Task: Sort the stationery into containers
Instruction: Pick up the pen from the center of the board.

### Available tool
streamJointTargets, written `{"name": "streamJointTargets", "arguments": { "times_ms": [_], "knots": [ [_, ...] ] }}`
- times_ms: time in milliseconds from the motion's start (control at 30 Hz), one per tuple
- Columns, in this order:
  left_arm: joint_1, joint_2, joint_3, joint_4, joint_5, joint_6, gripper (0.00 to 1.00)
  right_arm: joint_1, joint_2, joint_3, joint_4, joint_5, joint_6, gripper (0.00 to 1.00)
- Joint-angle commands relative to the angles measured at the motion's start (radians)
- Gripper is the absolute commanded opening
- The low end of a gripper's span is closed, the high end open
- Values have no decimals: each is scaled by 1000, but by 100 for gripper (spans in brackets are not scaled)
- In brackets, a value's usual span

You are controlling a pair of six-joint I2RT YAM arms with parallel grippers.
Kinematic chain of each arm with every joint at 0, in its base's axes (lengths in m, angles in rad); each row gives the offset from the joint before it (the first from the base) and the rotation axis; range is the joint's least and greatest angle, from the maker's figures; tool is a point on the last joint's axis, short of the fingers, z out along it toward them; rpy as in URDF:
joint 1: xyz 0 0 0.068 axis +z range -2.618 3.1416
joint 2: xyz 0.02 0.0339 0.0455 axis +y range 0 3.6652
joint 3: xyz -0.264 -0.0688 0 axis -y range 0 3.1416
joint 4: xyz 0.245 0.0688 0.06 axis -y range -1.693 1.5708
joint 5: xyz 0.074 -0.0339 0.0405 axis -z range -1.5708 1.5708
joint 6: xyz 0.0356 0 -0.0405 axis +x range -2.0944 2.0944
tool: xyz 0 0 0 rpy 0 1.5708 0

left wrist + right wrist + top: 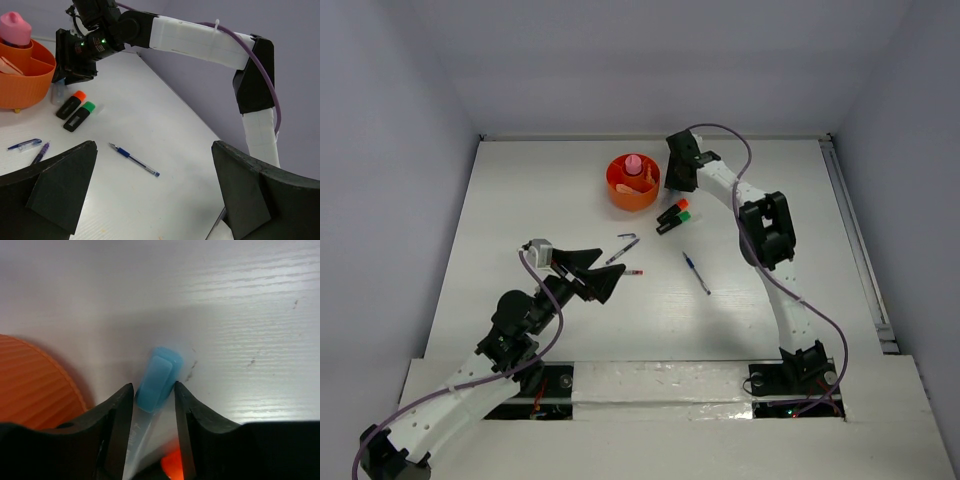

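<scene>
The white table (pixel 520 200) carries everything, with both arms reaching over it from the near edge. The right arm (pixel 765 230) stretches far forward to just right of the cup, and the left arm (pixel 510 330) hangs over the table's near left part. The left gripper (pixel 154 150) has its fingers spread wide with nothing between them. The right gripper (pixel 154 390) points down at the table beside the cup, its fingers drawn in narrow against both sides of the light-blue marker (pixel 159 377). That marker lies flat on the table, just right of the cup wall. The orange cup (pixel 625 200) stands far back near the middle; its inner dividers show. The pink bottle (pixel 634 164) stands upright in the cup's far compartment, and a pale peach piece lies in another. Just right of the cup and near the right gripper, the orange-capped marker (pixel 672 209) and the green-capped marker (pixel 675 220) lie side by side, close together. Nearer the arms, the blue pen (pixel 697 272) lies alone on open table. A loose pen cap with a blue clip (pixel 628 239) and a darker pen lie just beyond the left gripper. The short red pen (pixel 632 272) lies just to that gripper's right.
</scene>
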Motion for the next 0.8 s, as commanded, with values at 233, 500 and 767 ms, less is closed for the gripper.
{"name": "streamJointTargets", "arguments": {
  "times_ms": [233,500,767],
  "knots": [
    [0,-27,-17,61,25,-12,99,10,115,124,-93,56,10,48],
    [0,-17,-17,61,17,-9,99,10,52,48,6,72,34,2],
    [0,0,-17,58,4,-3,99,-38,-232,-334,489,-7,126,0]
  ]
}}
